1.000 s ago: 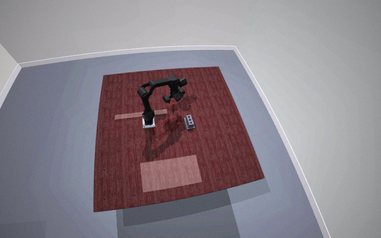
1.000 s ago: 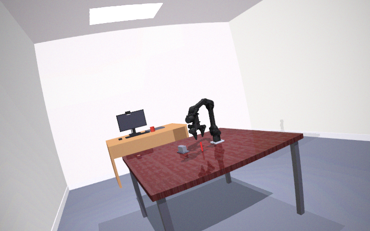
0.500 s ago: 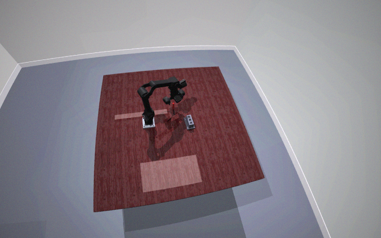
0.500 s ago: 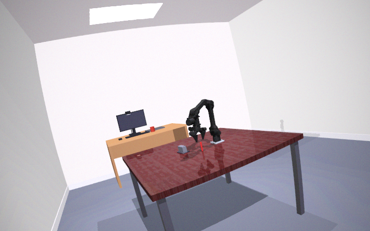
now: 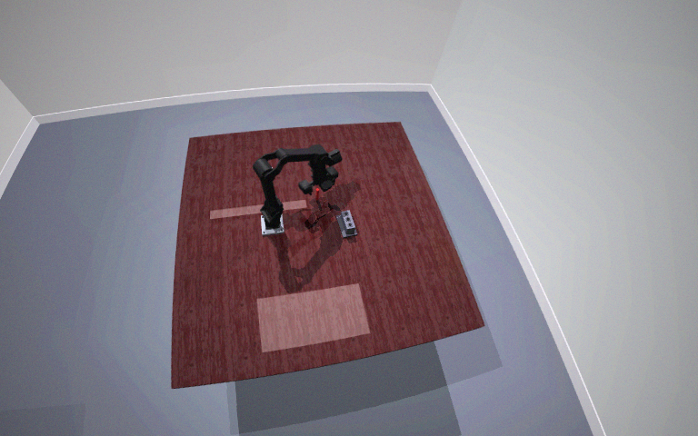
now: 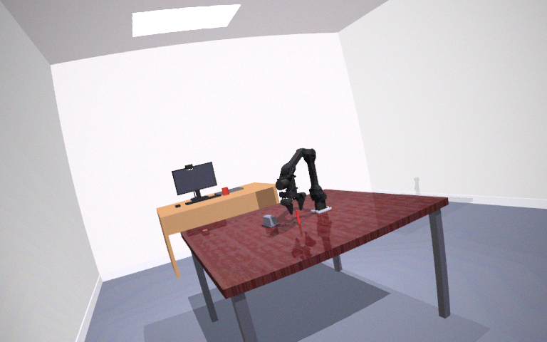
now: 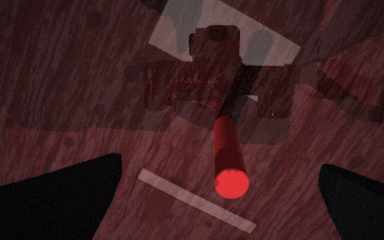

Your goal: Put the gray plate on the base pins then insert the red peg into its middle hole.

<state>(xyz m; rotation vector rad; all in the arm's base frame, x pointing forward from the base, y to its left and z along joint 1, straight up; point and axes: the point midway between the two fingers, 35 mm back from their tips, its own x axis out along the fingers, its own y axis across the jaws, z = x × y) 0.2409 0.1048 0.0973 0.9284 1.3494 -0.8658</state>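
Note:
The red peg stands upright on the table, apart from the base. My gripper is open and empty, pointing down above the peg. In the wrist view the round top of the peg shows between the two wide-apart fingers, and nothing is gripped. The gray plate, with three holes in a row, sits on top of the gray base and looks flat, though it is small in the top and exterior views. The two pins cannot be made out. The middle hole looks dark, with no peg in it.
The arm's white mounting plate is bolted to the dark red table. The gray base is on the far side of the peg from that mount. A separate wooden desk holds a monitor and a red mug.

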